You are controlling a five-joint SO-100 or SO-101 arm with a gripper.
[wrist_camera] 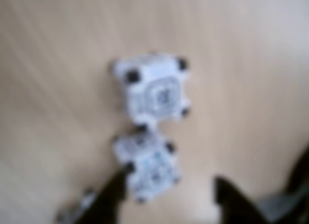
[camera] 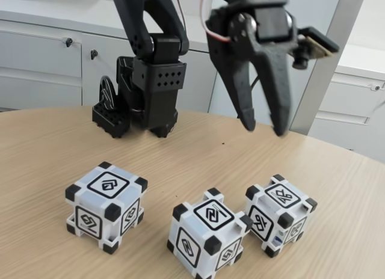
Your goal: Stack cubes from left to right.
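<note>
While the jaws hung apart and empty above the bench (camera: 48, 141), no cube was yet lifted: the left cube (camera: 106, 205) sat well apart, the middle cube (camera: 208, 239) and right cube (camera: 278, 213) nearly touching. Next, I judge, a descent onto one cube.

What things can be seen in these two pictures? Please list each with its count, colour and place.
cubes: three, white with black corners, all on the table in the fixed view; left cube stands apart, middle cube and right cube close together
table: one, light wood, under the cubes
cabinets: white, behind the table
arm base: one, black, at the table's far edge
gripper: one, black, open, empty, in the air above the right cube
</note>
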